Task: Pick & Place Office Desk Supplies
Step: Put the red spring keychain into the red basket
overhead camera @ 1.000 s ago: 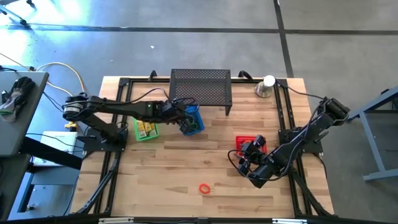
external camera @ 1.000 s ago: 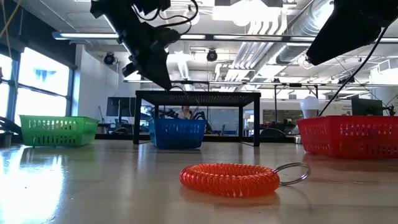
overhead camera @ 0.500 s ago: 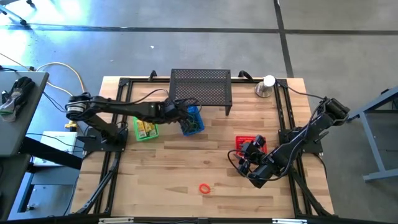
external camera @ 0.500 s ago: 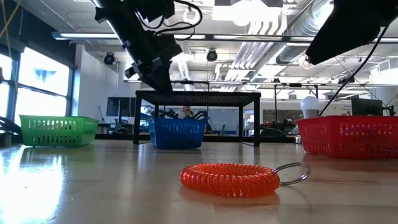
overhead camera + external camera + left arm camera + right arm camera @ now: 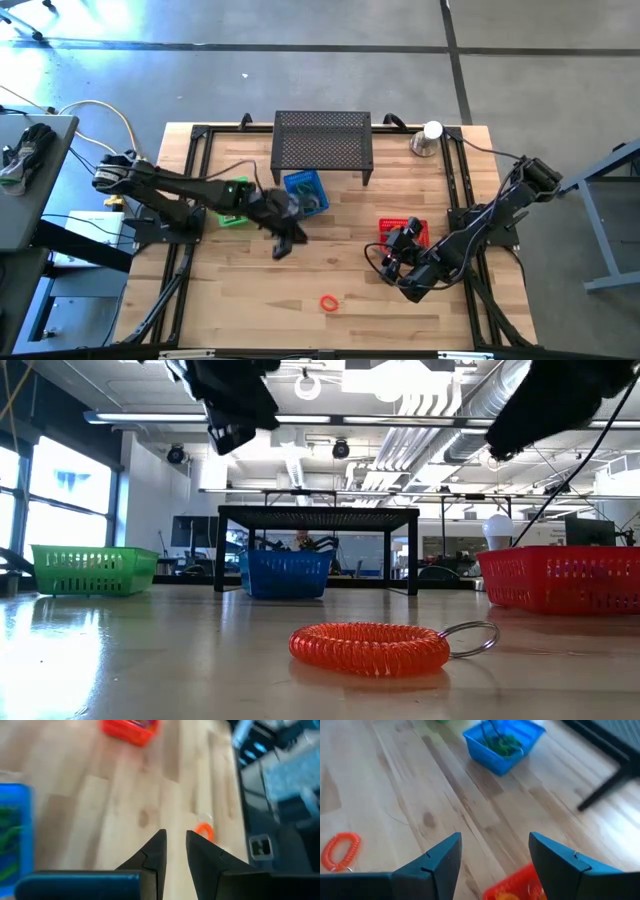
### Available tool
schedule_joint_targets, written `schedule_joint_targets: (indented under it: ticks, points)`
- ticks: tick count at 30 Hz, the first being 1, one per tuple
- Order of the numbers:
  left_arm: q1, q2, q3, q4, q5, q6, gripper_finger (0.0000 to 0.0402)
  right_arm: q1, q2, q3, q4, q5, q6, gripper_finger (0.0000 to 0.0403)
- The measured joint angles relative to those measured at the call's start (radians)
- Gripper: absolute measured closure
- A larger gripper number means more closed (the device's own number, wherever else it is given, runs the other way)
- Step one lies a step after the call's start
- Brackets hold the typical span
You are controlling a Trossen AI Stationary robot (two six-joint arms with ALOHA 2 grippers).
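Orange coil lies alone on the bare table near its front edge, well apart from all three baskets; it looks like the last loose item. Green loops already sit in the blue basket, yellow packets in the green basket, and more supplies in the red basket, so most of the sorting seems done. Left gripper hangs above the table between blue basket and coil, jaws slightly parted, holding nothing. Right gripper waits beside the red basket, jaws wide and empty. No readable writing or brand shows anywhere.
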Motion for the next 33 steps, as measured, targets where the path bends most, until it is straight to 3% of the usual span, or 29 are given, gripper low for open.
schedule_joint_targets:
  ticks: [5, 8, 13, 20, 23, 30, 33]
  points:
    - [-0.113, 0.032, -0.001, 0.037, -0.008, 0.036, 0.0332, -0.031, 0.000, 0.000, 0.170, -0.001, -0.216, 0.0182]
    - [-0.179, 0.038, -0.001, 0.115, 0.000, 0.058, 0.0332, -0.042, 0.000, 0.000, 0.288, -0.071, -0.305, 0.0182]
    - [-0.262, 0.040, 0.000, 0.213, -0.023, 0.267, 0.0332, -0.032, 0.000, 0.000, 0.431, -0.222, -0.376, 0.0182]
    - [-0.291, 0.047, 0.000, 0.222, -0.099, 0.144, 0.0328, 0.013, 0.021, -0.001, 0.493, -0.251, -0.400, 0.0182]
    - [-0.318, 0.073, 0.000, 0.252, -0.141, 0.158, 0.0302, 0.025, 0.047, 0.000, 0.502, -0.255, -0.379, 0.0182]
    - [-0.379, 0.196, 0.000, 0.400, -0.230, 0.094, 0.0192, 0.055, 0.084, -0.001, 0.507, -0.295, -0.361, 0.0182]
    - [-0.380, 0.235, 0.000, 0.407, -0.243, 0.185, 0.0166, 0.064, 0.082, 0.000, 0.514, -0.315, -0.360, 0.0182]
